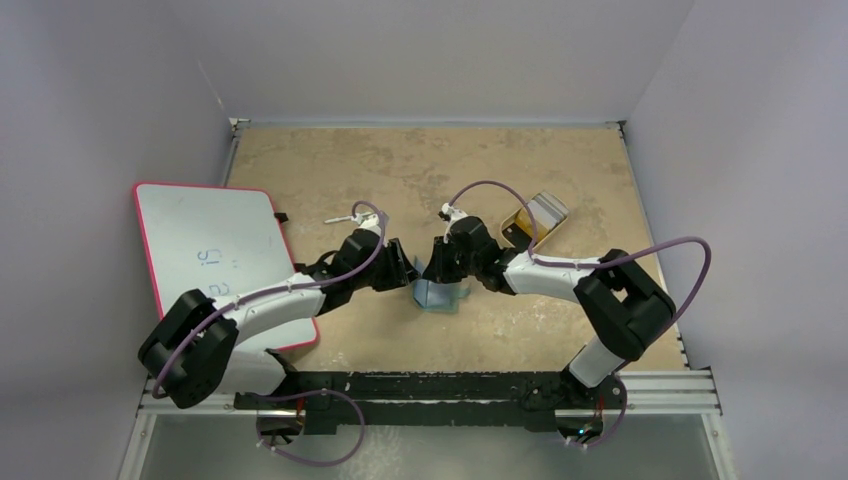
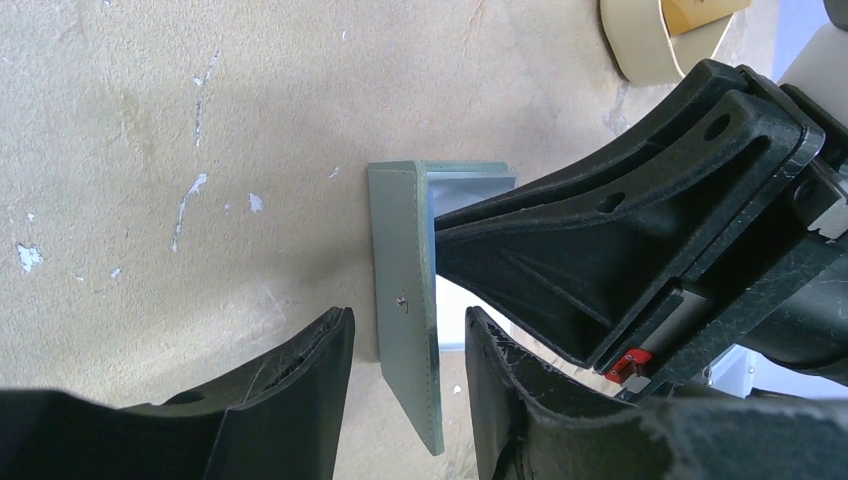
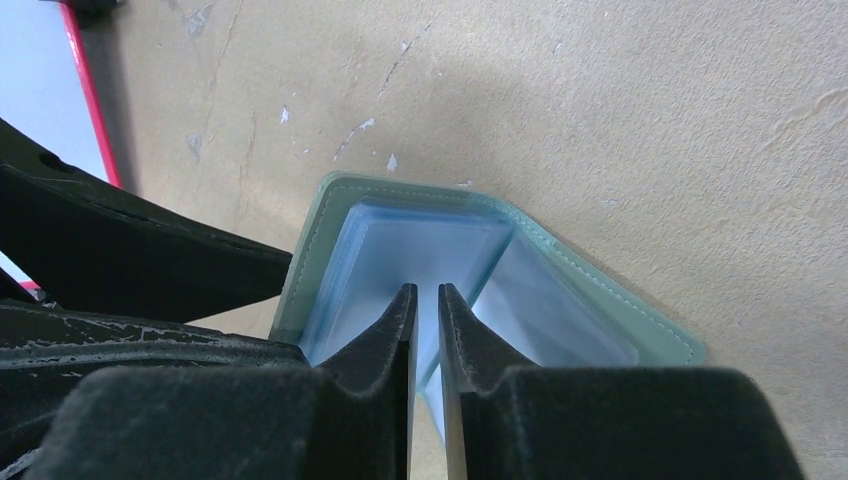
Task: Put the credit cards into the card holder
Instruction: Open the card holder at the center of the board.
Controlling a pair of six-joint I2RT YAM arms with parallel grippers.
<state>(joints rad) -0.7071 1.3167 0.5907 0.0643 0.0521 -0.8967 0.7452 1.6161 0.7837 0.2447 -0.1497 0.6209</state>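
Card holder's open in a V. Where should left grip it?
On the card holder, pinch the upright cover near its free edge, from the left, one finger per face. It stands on edge, between the open fingers of the left gripper; the right gripper is inside the V.

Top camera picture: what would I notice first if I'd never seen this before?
Two black-and-white arms reach in from the near edge. The left gripper and right gripper nearly meet mid-table over the open card holder. A big whiteboard with a red rim lies at the left side, and a tan tray sits further back on the right.
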